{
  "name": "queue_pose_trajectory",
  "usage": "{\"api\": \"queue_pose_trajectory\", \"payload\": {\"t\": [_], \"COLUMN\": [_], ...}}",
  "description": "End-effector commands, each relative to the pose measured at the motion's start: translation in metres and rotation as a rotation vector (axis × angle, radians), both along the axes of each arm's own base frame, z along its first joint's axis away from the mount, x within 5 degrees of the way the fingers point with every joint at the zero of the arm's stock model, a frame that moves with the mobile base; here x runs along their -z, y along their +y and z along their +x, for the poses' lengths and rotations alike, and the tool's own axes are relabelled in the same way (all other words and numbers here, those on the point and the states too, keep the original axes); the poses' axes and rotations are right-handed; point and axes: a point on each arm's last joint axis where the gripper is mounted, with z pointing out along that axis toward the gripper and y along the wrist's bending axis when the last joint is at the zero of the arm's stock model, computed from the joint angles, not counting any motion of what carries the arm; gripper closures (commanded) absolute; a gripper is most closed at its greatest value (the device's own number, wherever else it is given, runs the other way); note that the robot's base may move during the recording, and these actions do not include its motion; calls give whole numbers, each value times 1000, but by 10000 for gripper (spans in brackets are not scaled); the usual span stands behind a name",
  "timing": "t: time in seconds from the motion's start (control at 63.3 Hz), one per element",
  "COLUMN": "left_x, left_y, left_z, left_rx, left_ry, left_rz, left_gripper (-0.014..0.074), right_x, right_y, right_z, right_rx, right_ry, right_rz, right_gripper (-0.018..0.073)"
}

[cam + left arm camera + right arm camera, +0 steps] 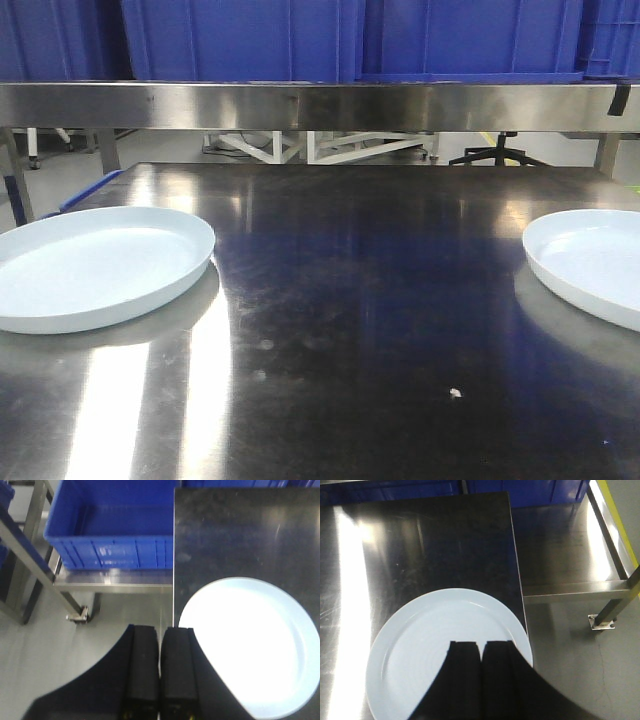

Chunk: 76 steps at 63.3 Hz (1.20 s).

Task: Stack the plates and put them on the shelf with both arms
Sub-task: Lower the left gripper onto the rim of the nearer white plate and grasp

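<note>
Shiny steel table (350,300), left plate (95,265) and right plate (590,260) at opposite ends, well apart. The right gripper (481,647), pinched closed and empty, hangs over its plate's near side. The left gripper (160,635), also closed and empty, sits at the table's edge, its plate just to the right.

Left gripper (160,630) fingers (145,652) together, right gripper (480,644) fingers (464,657) together, both empty

Steel table (350,330) w/ 2 plates, left plate (95,265) & right plate (590,262), well apart.
</note>
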Motion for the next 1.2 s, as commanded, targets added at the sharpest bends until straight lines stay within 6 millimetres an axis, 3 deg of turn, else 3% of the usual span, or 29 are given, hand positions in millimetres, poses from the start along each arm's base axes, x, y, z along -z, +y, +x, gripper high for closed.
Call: {"api": "queue_pose_trajectory", "payload": {"t": [0.0, 0.126, 0.19, 0.237, 0.348, 0.427, 0.506, 0.774, 1.185], "left_x": [-15, -7, -3, 3, 19, 36, 52, 110, 143], "left_y": [-2, -4, -5, -6, -8, -11, -13, -20, -27], "left_z": [9, 20, 27, 34, 50, 65, 78, 118, 145], "left_rx": [13, 14, 16, 17, 16, 17, 11, 0, -5], "left_ry": [-120, -79, -64, -46, 19, 89, 150, 314, 365], "left_rz": [-1, 3, 5, 10, 21, 32, 32, 30, -8], "left_gripper": [500, 498, 482, 442, 251, 52, -49, -57, -57], "right_x": [-15, -13, -15, -17, -19, -20, -20, -19, -19], "right_y": [-1, -3, -6, -7, -8, -8, -7, -6, -5], "right_z": [8, 11, 12, 12, 13, 13, 13, 14, 14], "right_rx": [-7, -18, -46, -59, -67, -61, -49, -26, -21], "right_ry": [-92, -76, -90, -100, -127, -139, -143, -148, -148], "right_rz": [-22, -77, -177, -238, -276, -262, -234, -159, -128], "right_gripper": [504, 459, 372, 256, 111, 113, 115, 115, 115]}}
